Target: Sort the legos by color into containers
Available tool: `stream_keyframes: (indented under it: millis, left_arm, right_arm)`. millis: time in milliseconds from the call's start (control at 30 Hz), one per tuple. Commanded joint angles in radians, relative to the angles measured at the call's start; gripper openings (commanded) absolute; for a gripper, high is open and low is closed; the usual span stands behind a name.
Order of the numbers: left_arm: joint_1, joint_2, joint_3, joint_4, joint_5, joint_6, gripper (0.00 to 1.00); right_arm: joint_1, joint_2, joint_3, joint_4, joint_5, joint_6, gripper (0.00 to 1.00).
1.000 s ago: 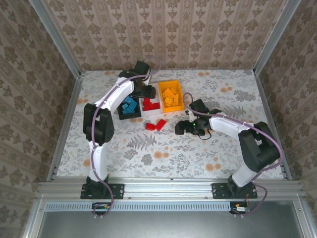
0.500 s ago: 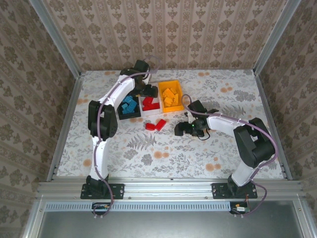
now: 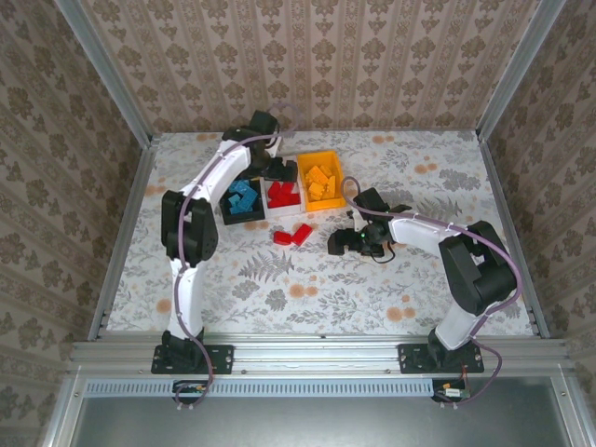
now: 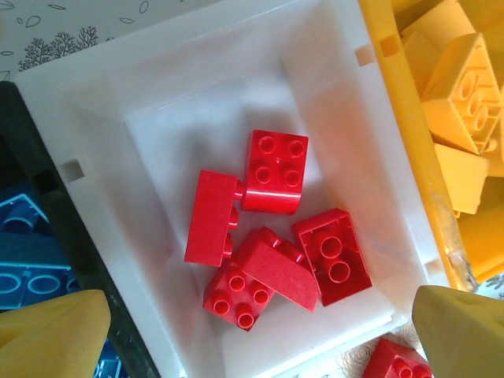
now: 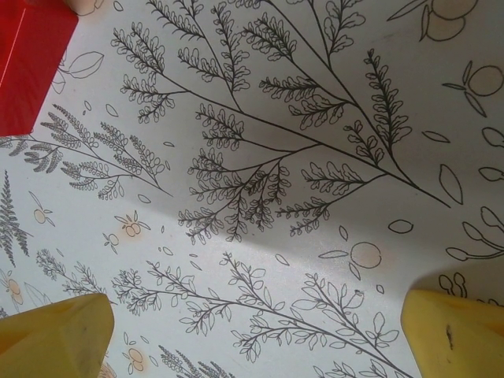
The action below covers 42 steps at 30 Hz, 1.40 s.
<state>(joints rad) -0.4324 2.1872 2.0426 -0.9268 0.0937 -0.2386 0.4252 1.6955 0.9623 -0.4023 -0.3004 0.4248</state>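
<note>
Left fingers (image 4: 47,335) hang open over the white bin (image 4: 157,94), its red legos (image 4: 274,169) sorted between them. The right fingers (image 5: 457,331), also open and low over the bench (image 5: 260,157), likely aim for the stray red lego (image 5: 27,63) ahead-left.

Bins (image 3: 283,213) in row; two loose bricks (image 3: 292,235) before middle one (side by side); right hand (image 3: 337,244) right of them.

Robot test cell, wallpapered walls (image 3: 326,65), aluminium frame (image 3: 317,352), floral tabletop (image 3: 279,291)

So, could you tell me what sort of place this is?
Probably a robot test cell, not a home: a left arm and right arm bolted to a metal rail, wallpapered panels boxing in the table, toy bricks sorted into bins.
</note>
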Motion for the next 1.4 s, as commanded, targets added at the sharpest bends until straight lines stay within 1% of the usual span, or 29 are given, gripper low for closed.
stream_keyframes:
  millis: [0, 433, 633, 933, 1133, 1233, 1367]
  left_arm:
    - [-0.009, -0.076, -0.025, 0.007, 0.01, -0.002, 1.0]
    - [-0.016, -0.206, -0.103, 0.054, 0.027, -0.013, 1.0]
    - [-0.016, -0.343, -0.249, 0.118, 0.014, -0.019, 1.0]
    - [-0.008, -0.562, -0.445, 0.13, -0.012, -0.004, 1.0]
    - [0.059, -0.713, -0.569, 0.123, 0.011, 0.001, 1.0]
    - [0.108, -0.778, -0.608, 0.113, 0.058, 0.01, 1.0]
    - [0.175, -0.81, -0.61, 0.065, 0.137, 0.04, 1.0]
  right_arm:
    - [-0.001, -0.003, 0.004, 0.016, -0.026, 0.014, 0.98]
    - [0.008, -0.028, -0.011, 0.015, -0.025, 0.026, 1.0]
    - [0.009, -0.047, -0.027, 0.017, -0.02, 0.029, 1.0]
    - [0.015, -0.069, -0.038, 0.022, -0.025, 0.038, 1.0]
    - [0.02, -0.083, -0.043, 0.021, -0.024, 0.045, 1.0]
    - [0.022, -0.084, -0.04, 0.02, -0.026, 0.05, 1.0]
    - [0.023, -0.084, -0.022, 0.011, -0.022, 0.052, 1.0]
